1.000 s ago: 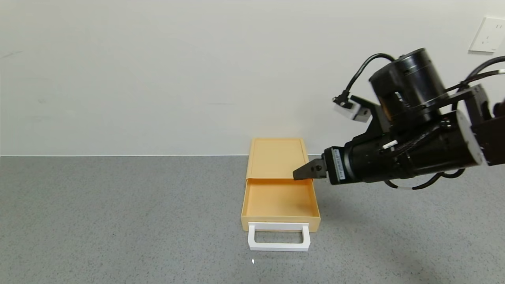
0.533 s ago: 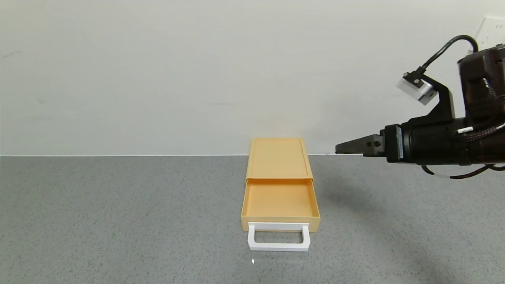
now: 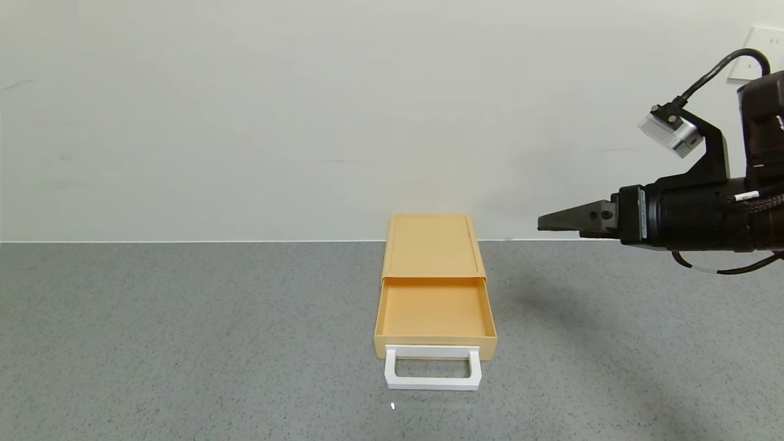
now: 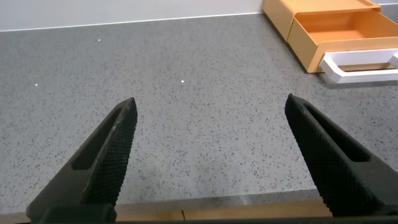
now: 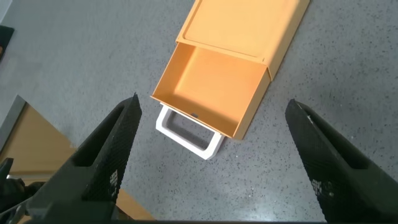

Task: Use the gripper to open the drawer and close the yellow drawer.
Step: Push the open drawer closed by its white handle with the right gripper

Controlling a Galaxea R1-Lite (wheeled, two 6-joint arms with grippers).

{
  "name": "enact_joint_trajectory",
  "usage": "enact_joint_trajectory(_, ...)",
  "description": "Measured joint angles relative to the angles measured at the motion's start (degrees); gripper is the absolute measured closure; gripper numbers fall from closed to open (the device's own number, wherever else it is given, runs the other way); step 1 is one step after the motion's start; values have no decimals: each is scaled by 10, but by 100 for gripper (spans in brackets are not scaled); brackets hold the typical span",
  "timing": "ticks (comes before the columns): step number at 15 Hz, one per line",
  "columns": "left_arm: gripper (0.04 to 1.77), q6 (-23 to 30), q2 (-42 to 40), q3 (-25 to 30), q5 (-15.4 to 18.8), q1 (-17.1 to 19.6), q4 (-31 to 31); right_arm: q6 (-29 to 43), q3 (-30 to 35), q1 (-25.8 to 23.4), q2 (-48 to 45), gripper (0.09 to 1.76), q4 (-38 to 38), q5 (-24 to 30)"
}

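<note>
The tan-yellow drawer box [image 3: 432, 245] lies flat on the grey table by the wall. Its drawer [image 3: 435, 309] stands pulled out and empty, with the white loop handle [image 3: 432, 369] at its front. My right gripper [image 3: 542, 225] hangs in the air to the right of the box, well above the table, pointing left, open and empty. In the right wrist view its open gripper [image 5: 214, 102] frames the drawer [image 5: 211, 87] and handle [image 5: 186, 134] far below. My left gripper [image 4: 211, 101] is open and empty over bare table near the front edge; the drawer [image 4: 348, 31] shows far off.
A white wall runs close behind the box, with a socket plate [image 3: 756, 49] at the upper right. A small white speck [image 3: 392, 405] lies on the table in front of the handle. The table's wooden front edge [image 4: 249, 208] shows under the left gripper.
My right gripper has drawn back to the right and risen, from beside the box's open mouth to well clear of it. The drawer has stayed pulled out.
</note>
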State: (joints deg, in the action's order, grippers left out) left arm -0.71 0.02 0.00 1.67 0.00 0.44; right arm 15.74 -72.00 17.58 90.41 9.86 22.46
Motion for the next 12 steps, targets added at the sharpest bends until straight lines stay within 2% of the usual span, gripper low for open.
enact_joint_trajectory(8,9,0,0,0,0,0,0,0,0,7,3,14,1,-2)
enact_joint_trajectory(12,9,0,0,0,0,0,0,3,0,32,17,14,11,-22)
